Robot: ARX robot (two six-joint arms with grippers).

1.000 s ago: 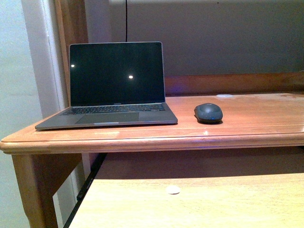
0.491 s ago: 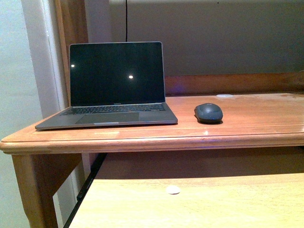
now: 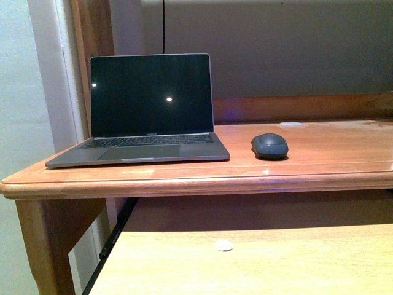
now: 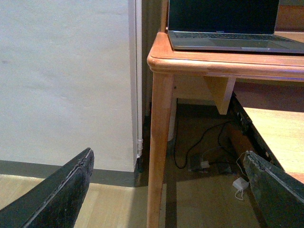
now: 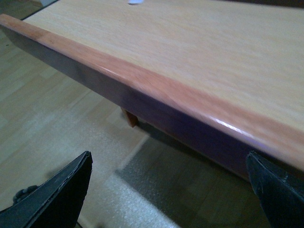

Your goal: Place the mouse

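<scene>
The dark grey oval mouse [image 3: 269, 145] lies on the upper wooden desk [image 3: 319, 169], just right of the open laptop [image 3: 147, 110]. Neither arm shows in the front view. My left gripper [image 4: 168, 190] is open and empty, low beside the desk's left leg [image 4: 159, 142], with the laptop's front edge [image 4: 228, 40] above it. My right gripper [image 5: 168, 190] is open and empty, below and in front of the lower wooden surface's rounded edge [image 5: 156, 90]. The mouse shows in neither wrist view.
A small white disc [image 3: 223, 246] lies on the lower light wooden surface [image 3: 276, 264]. A pale wall [image 4: 66, 80] stands left of the desk. Cables and a white adapter [image 4: 240, 184] lie on the floor under the desk.
</scene>
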